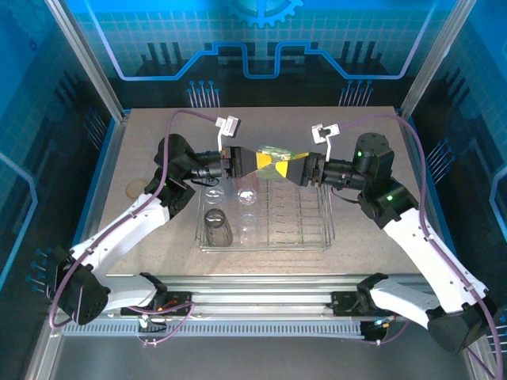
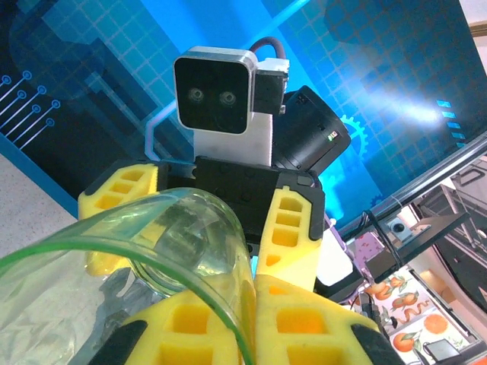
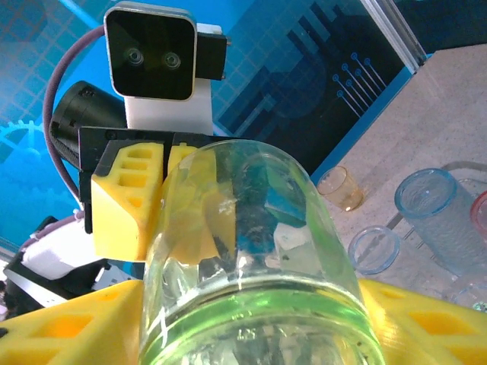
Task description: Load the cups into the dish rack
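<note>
The yellow-green cup (image 1: 276,152) hangs in the air between the two arms, above the far edge of the dish rack (image 1: 326,231). From overhead it is hard to make out, only a pale green glint against yellow fingers.

The left gripper (image 1: 255,162) is pinched tight on the cup's wall near its green rim. In the left wrist view that rim is cut off by the bottom and left edges. The right gripper (image 1: 291,169) faces it from the other end. Its fingers (image 2: 293,228) stand apart on either side of the cup's base, and I cannot tell whether the pads press the plastic or sit just beside it.

The rack lies mid-bench, closer to the near edge. A smoky dark grey cup (image 1: 218,228) stands in the rack's near-left corner. A clear cup just right of it nearly dissolves into the wire. The right wrist view shows a pale blue cup (image 3: 437,219) and a smaller rim (image 3: 375,249) whose tint is unsure. A pink rim (image 3: 481,209) is clipped by that picture's right edge.

An amber cup (image 1: 136,188) stands on the bench near its left edge, half hidden behind the left arm.

The rack's right half is bare tines. The bench is open to the right of the rack and along its far edge.
</note>
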`<state>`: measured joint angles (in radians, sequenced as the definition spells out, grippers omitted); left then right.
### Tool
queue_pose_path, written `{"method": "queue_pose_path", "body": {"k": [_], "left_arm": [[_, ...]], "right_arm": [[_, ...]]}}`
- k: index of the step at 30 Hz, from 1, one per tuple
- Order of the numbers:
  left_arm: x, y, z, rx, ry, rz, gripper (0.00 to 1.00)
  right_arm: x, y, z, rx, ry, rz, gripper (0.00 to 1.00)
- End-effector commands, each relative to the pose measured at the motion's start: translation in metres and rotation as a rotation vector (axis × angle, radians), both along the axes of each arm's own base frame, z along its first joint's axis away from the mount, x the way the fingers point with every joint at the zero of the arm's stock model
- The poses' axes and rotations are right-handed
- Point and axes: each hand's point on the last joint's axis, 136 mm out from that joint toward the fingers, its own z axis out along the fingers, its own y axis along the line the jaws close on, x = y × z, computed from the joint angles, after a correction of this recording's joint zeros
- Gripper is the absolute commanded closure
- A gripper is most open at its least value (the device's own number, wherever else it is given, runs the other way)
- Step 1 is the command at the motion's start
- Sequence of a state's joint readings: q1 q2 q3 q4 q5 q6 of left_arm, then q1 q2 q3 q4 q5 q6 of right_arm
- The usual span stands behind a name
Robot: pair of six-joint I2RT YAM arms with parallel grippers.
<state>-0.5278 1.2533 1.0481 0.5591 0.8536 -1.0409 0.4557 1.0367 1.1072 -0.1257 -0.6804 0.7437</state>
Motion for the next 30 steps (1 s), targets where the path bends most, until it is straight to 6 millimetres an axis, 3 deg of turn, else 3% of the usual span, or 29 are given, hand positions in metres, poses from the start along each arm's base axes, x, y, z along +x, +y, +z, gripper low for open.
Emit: {"method": "queue_pose_path", "body": {"k": [1,5,7,8,14,19,25,30], "left_arm": [[0.003,-0.005,-0.006,0.001,-0.02,0.008,0.94],[0.006,-0.005,-0.016,0.011,0.001,0.015,0.33],[0.008,-0.003,-0.022,0.025,0.012,0.034,0.04],[0.01,-0.002,-0.025,0.032,0.014,0.047,0.01],[0.023,0.026,-0.048,0.169,0.017,0.227,0.01],[0.035,0.084,-0.083,0.485,-0.03,0.585,0.01],[0.019,0.143,-0.104,0.715,-0.104,0.788,0.01],[0.003,0.171,-0.121,0.806,-0.114,0.859,0.01]], "right_arm": [[-0.001,0.003,-0.001,-0.032,0.002,-0.007,0.39],[-0.001,-0.001,-0.004,-0.076,0.005,-0.024,0.63],[-0.001,-0.005,-0.004,-0.108,0.0,-0.045,0.65],[-0.001,-0.008,-0.005,-0.124,-0.002,-0.053,0.66],[0.002,-0.041,-0.021,-0.34,-0.007,-0.174,0.7],[0.009,-0.081,-0.053,-0.612,0.044,-0.283,0.74],[0.022,-0.111,-0.083,-0.805,0.108,-0.336,0.83],[0.038,-0.126,-0.107,-0.929,0.148,-0.359,0.85]]}}
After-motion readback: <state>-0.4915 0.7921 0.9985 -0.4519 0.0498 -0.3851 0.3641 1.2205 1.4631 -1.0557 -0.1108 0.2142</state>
